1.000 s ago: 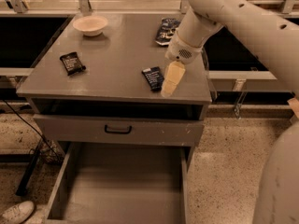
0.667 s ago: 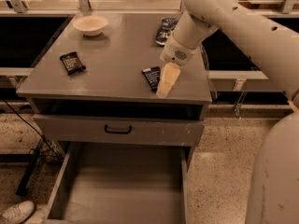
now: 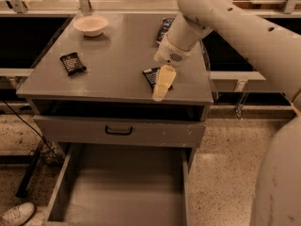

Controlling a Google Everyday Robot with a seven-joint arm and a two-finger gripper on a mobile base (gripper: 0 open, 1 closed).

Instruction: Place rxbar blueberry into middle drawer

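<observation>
The rxbar blueberry [image 3: 150, 75], a small dark navy bar, lies flat on the grey cabinet top [image 3: 117, 55] near its front right edge. My gripper [image 3: 161, 86] hangs from the white arm right over the bar's right side, hiding part of it, tip down at the cabinet top's front edge. The middle drawer [image 3: 120, 187] is pulled open below, a wide grey tray with a bare floor. Nothing is in it.
A black-wrapped bar [image 3: 73, 63] lies at the top's left. A white bowl [image 3: 91, 25] sits at the back left and a blue-and-white snack bag [image 3: 165, 28] at the back behind my arm. A shut drawer front with a black handle [image 3: 118, 131] sits above the open drawer. A shoe [image 3: 16, 213] lies on the floor at left.
My gripper has shifted a little to the left and now sits more over the navy bar. The bar has not moved.
</observation>
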